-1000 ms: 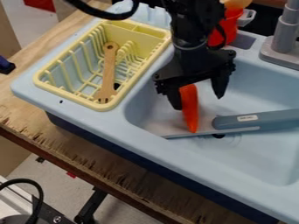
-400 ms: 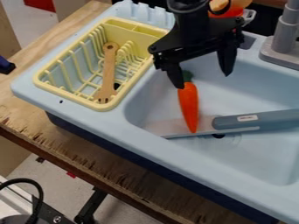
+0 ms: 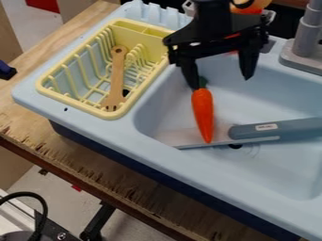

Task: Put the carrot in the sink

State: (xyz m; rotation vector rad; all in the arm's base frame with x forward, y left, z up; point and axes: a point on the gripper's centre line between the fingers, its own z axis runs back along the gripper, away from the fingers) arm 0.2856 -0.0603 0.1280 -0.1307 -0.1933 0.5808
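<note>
1. Carrot (image 3: pixel 202 113) is down in the blue sink (image 3: pixel 277 174), so the main job looks done. Its pointy end lies over the flat blade (image 3: pixel 189 138) of the toy knife (image 3: pixel 270 130), just beside the grey handle.
2. The black gripper (image 3: pixel 220 83) hangs at the far side of the sink. Its 2 fingers are wide apart, with nothing pinched between them.
3. The left finger in the view is right by the carrot's green top (image 3: pixel 202 82). I can't quite tell if they touch or if the finger is just in front.
4. I think the step in hand is the last 1: letting go and getting clear.
5. Next, the arm should go straight up and away, with its fingers kept apart. If it swings sideways while low, it could bump the green top and roll the carrot.
6. Nothing needs picking up again. The carrot can lie where it is, even on the knife.
</note>
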